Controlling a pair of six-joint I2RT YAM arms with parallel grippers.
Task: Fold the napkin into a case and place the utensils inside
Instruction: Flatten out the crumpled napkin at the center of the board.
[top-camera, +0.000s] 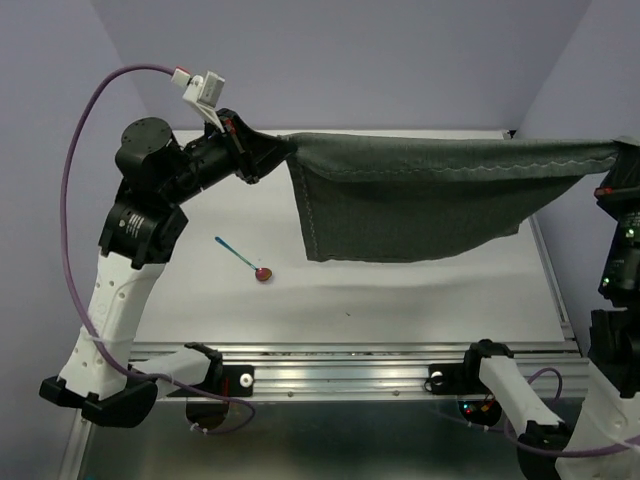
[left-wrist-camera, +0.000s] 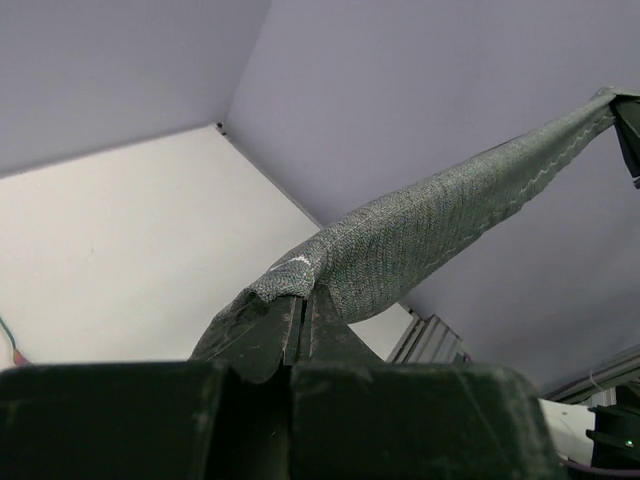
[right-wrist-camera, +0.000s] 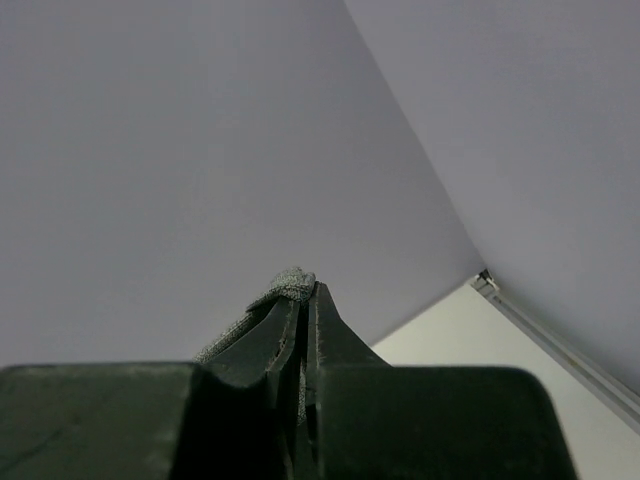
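- The top view alone shows the whole dark grey square fabric napkin (top-camera: 420, 195). It is stretched in the air between the two arms, its upper edge taut with a lighter stitched seam. The rest hangs as a sheet over the white flat worktop (top-camera: 420, 300).
- The left claw (top-camera: 283, 150) is pinched tight on the napkin's upper left corner. The right claw (top-camera: 610, 158) is pinched tight on its upper right corner, at the frame's right border.
- The left wrist view adds what the top view hides: cloth bunched between the closed fingertips. From there the napkin runs up and right as a rolled band toward the other arm.
- The right wrist view shows only a small tuft of napkin poking past its closed fingertips; the rest of the cloth is out of its sight.
- Only the top view shows the whole small spoon with a red round bowl and thin teal handle (top-camera: 245, 258). It lies flat on the worktop, nearer than the napkin's lower left corner and to its left, apart from the cloth.
- The napkin's lower hem hangs clear of the worktop.
- A broad strip of worktop shows between the napkin's lower hem and the silver metal rail (top-camera: 350, 372) at the near edge.
- Pale lilac walls (top-camera: 400, 60) stand close behind the napkin, and its right end reaches past the worktop's right edge.
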